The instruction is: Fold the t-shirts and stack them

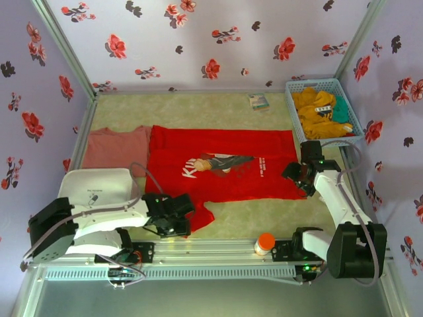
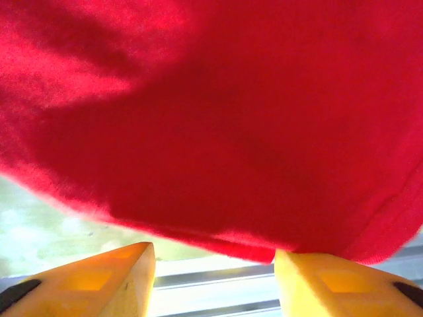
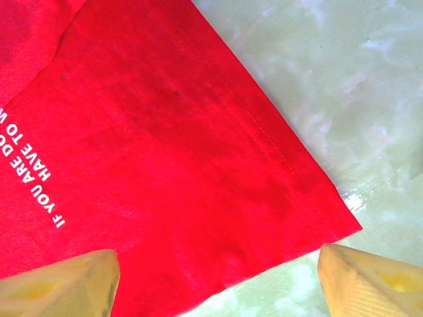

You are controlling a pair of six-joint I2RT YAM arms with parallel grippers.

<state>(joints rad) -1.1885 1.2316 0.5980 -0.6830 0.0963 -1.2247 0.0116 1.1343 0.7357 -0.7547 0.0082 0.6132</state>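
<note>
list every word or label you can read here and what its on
"IF YOU ARE DO": red t-shirt, white print, cut off by frame edge.
"HAVE TO W": same shirt, next line, also cut off.
Chest print in top view: large white letters, too small to read.
Label in blue basket: too blurred.

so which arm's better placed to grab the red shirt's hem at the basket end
Right. The right gripper hovers open at the red t-shirt's basket-side edge, and its wrist view shows a hem corner lying between its fingers. The left gripper is at the shirt's other end.
</note>
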